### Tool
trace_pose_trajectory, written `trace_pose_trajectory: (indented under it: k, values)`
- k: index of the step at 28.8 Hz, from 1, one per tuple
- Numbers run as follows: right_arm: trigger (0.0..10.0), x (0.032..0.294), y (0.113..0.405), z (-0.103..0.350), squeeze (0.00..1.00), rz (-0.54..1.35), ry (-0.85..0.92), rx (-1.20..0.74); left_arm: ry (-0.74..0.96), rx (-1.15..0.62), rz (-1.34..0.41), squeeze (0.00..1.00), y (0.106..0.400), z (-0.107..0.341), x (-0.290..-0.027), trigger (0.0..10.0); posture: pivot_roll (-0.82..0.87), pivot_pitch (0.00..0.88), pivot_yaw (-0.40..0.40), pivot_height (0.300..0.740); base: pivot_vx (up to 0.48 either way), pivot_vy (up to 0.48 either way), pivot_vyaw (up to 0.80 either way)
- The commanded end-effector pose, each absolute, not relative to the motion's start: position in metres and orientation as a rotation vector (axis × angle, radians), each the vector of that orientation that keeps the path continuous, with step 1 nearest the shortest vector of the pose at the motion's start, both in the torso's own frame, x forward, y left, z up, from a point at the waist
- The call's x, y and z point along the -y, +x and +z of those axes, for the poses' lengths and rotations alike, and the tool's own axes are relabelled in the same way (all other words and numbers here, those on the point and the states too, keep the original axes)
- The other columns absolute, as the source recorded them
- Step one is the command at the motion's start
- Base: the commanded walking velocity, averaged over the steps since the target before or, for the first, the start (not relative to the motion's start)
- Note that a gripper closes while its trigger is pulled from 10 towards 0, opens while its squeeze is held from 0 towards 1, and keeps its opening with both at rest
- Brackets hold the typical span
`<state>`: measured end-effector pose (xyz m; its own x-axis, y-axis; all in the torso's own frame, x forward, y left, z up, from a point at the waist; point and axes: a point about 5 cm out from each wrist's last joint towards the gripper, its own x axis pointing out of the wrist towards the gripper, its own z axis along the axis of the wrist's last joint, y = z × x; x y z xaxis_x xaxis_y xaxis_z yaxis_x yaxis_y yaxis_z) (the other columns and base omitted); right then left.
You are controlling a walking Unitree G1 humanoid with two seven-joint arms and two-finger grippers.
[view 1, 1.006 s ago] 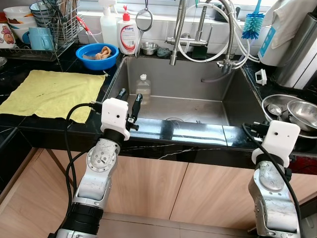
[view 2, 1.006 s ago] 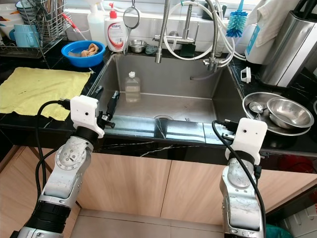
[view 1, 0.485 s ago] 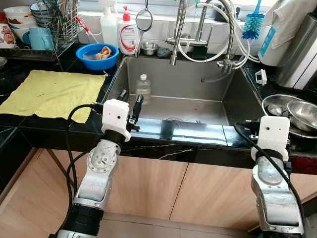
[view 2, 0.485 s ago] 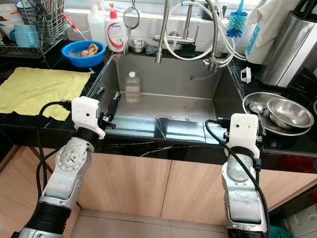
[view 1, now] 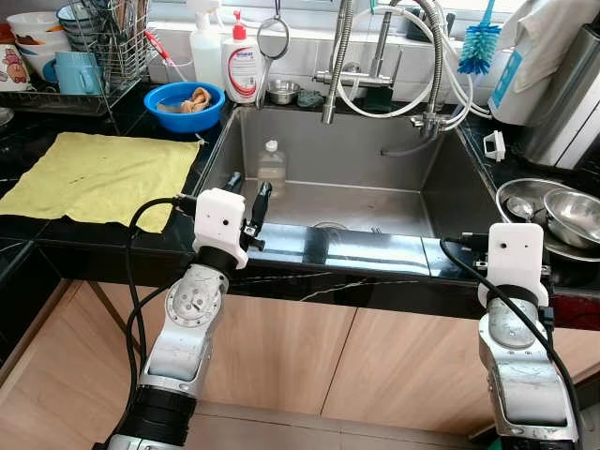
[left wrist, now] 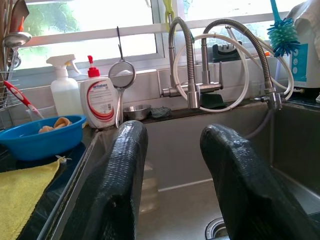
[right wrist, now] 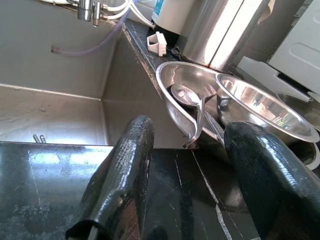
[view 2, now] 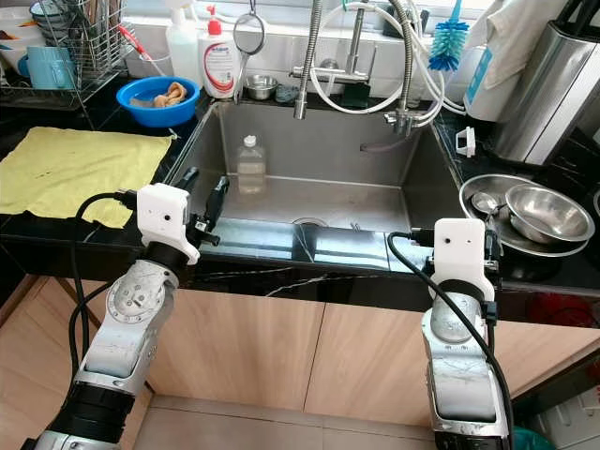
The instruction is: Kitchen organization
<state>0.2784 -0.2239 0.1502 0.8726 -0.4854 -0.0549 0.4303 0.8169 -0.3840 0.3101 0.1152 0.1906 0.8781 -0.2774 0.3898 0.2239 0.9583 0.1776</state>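
Observation:
A steel sink (view 1: 441, 178) is set in the black counter before me. A clear plastic bottle (view 1: 272, 161) stands upright at its back left. My left gripper (view 1: 246, 187) hovers open over the sink's front left edge, pointing at the bottle (left wrist: 145, 182), with nothing between its fingers. My right gripper (right wrist: 190, 130) is open above the black counter at the sink's front right corner. It faces a wide steel basin (right wrist: 175, 80) that holds a ladle (right wrist: 192, 102) and a smaller steel bowl (right wrist: 260, 107). In the head view the white wrist housing (view 1: 512, 255) covers that gripper's fingers.
A yellow cloth (view 1: 98, 173) lies on the counter to the left. Behind it are a blue bowl (view 1: 184, 103), a dish rack (view 1: 103, 47), a spray bottle (view 1: 204, 42) and a soap bottle (view 1: 242, 66). A faucet with hoses (view 1: 384, 56) hangs over the sink. A steel appliance (view 1: 572, 103) stands at the far right.
My right wrist has shifted a little left and turned, now squarer to the counter's front edge. The left gripper has stayed in place over the sink edge.

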Motion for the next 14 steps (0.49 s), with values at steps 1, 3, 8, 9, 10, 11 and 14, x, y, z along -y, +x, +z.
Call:
trace_pose_trajectory:
  k: [1, 3, 8, 9, 10, 11, 14]
  values:
    - [10.0, 0.2290, 0.2781, 0.1506, 0.00, -0.518, -0.353, -0.166, 0.135, 0.426, -0.271, 0.00, 0.3094, 0.1920, -0.1135, 10.0, 0.03, 0.000, -0.056, 0.740, 0.000, 0.000, 0.00]
    - [10.0, 0.2296, 0.2779, 0.1499, 0.00, -0.522, -0.345, -0.169, 0.135, 0.427, -0.270, 0.00, 0.3094, 0.1921, -0.1135, 10.0, 0.03, 0.000, -0.056, 0.740, 0.000, 0.000, 0.00]
    - [10.0, 0.2310, 0.2810, 0.1511, 0.00, -0.519, -0.339, -0.167, 0.135, 0.427, -0.271, 0.00, 0.3101, 0.1923, -0.1131, 10.0, 0.02, 0.000, -0.051, 0.740, 0.000, 0.000, 0.00]
    - [10.0, 0.2315, 0.2821, 0.1519, 0.00, -0.519, -0.338, -0.165, 0.135, 0.427, -0.271, 0.00, 0.3103, 0.1924, -0.1129, 10.0, 0.02, 0.000, -0.051, 0.740, 0.000, 0.000, 0.00]
    - [10.0, 0.2325, 0.2836, 0.1536, 0.00, -0.521, -0.340, -0.159, 0.135, 0.428, -0.271, 0.00, 0.3105, 0.1926, -0.1127, 10.0, 0.02, 0.000, -0.051, 0.740, 0.000, 0.000, 0.00]
    - [10.0, 0.2332, 0.2845, 0.1548, 0.00, -0.523, -0.340, -0.155, 0.134, 0.428, -0.271, 0.00, 0.3106, 0.1928, -0.1127, 10.0, 0.02, 0.000, -0.051, 0.740, 0.000, 0.000, 0.00]
    - [10.0, 0.2365, 0.2869, 0.1579, 0.00, -0.528, -0.345, -0.146, 0.138, 0.430, -0.271, 0.00, 0.3105, 0.1930, -0.1129, 10.0, 0.03, 0.000, -0.051, 0.740, 0.000, 0.000, 0.00]
